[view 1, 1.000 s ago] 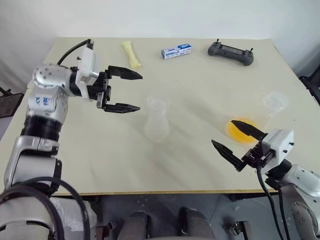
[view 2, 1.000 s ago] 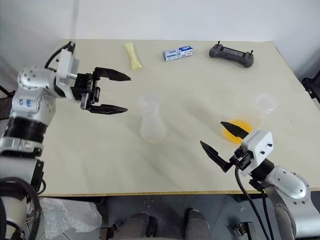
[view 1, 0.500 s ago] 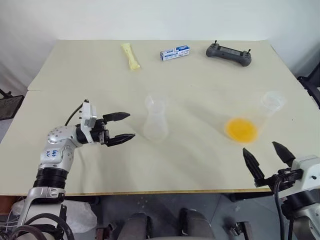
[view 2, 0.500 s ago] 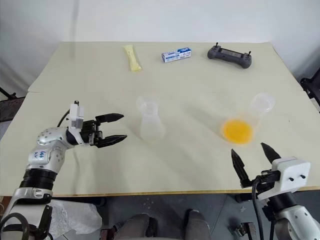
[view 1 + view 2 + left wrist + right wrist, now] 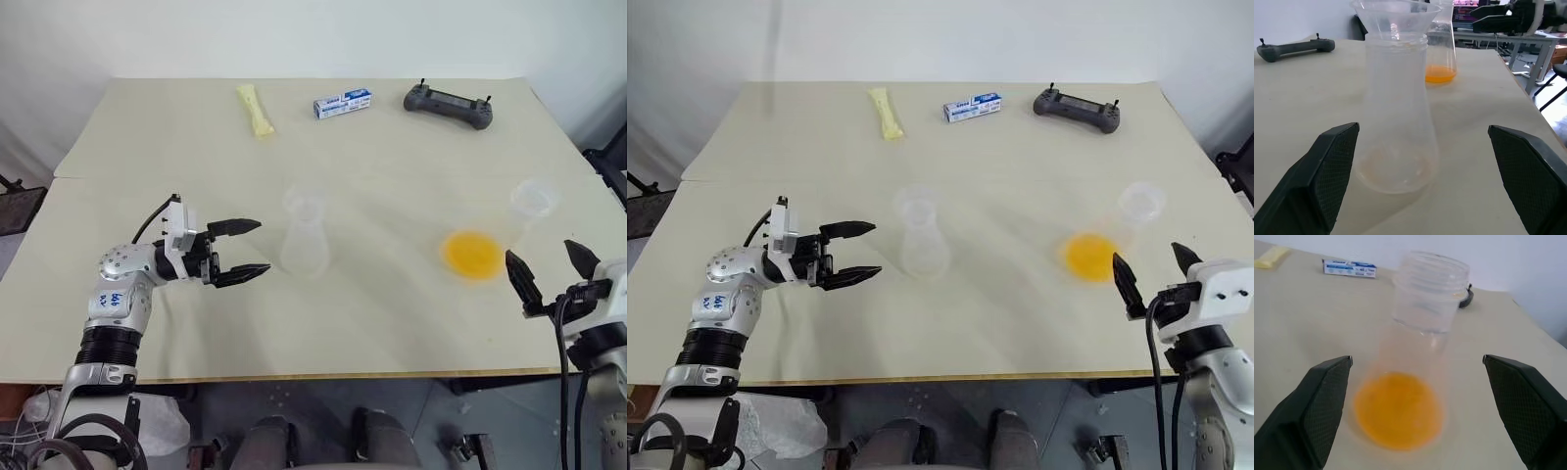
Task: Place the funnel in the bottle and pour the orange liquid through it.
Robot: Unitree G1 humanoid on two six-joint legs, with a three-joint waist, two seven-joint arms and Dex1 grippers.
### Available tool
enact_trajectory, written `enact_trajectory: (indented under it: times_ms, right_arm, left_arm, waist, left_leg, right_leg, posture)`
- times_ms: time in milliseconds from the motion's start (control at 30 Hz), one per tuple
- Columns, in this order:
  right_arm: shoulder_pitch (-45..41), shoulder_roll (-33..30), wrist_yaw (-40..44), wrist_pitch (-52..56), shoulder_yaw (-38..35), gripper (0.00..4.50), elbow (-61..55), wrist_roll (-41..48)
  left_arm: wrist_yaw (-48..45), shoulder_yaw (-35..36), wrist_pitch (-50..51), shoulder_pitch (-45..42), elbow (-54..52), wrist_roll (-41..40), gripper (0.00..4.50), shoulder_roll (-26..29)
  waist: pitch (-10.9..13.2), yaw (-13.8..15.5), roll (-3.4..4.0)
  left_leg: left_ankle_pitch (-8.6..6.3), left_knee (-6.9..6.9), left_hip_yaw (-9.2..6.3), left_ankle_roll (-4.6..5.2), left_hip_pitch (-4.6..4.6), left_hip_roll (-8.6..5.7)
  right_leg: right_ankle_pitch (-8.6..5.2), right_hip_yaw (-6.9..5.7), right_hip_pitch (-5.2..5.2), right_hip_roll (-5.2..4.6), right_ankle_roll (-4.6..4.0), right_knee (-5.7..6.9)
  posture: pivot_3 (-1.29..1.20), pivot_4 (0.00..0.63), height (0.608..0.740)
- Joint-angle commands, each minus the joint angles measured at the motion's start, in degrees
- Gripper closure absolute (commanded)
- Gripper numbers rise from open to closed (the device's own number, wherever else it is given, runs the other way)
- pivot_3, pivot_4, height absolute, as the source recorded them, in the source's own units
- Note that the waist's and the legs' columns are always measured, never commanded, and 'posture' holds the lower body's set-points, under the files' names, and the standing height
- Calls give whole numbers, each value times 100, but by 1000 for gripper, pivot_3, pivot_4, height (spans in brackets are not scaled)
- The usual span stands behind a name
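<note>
On the table (image 5: 176,323) we see the bottle (image 5: 305,235) standing upright near the middle, the funnel (image 5: 1396,17) already seated in its neck. Our left gripper (image 5: 243,251) hovers just beside it, jaws spread wide and holding nothing. Over to the right, the orange liquid (image 5: 474,254) pools in a second clear flask (image 5: 1420,362), with our right gripper (image 5: 551,270) close by, equally wide and empty

two flasks (image 5: 304,235), one funnel (image 5: 1396,11), one controller (image 5: 449,103), one box (image 5: 343,102), one sachet (image 5: 256,109)
</note>
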Motion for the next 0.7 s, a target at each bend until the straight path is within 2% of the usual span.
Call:
enact_trajectory:
  times_ms: [33, 367, 700]
  right_arm:
    - [-400, -246, 158, -9, -95, 0, 352, 59]
    - [-1350, -591, 613, 130, 56, 0, 1095, 204]
    - [-2044, -627, 719, 197, 323, 0, 1670, 88]
  left_arm:
    - [69, 167, 13, 95, -372, -23, 12, 15]
    - [304, 261, 195, 413, -868, -46, 12, -18]
    - [415, 303, 281, 553, -1096, -24, 12, -31]
  waist:
    - [0, -5, 0]
    - [2, 4, 4]
    - [5, 0, 8]
  left_leg:
    - [0, 0, 1, 0, 0, 0]
    - [0, 3, -1, 0, -2, 1]
    - [0, 2, -2, 0, -2, 3]
  right_leg:
    - [0, 0, 0, 0, 0, 0]
    - [0, 0, 1, -4, 0, -1]
    - [0, -2, 0, -3, 0, -2]
  posture:
    - [0, 150, 740]
    - [0, 150, 740]
    - [0, 150, 740]
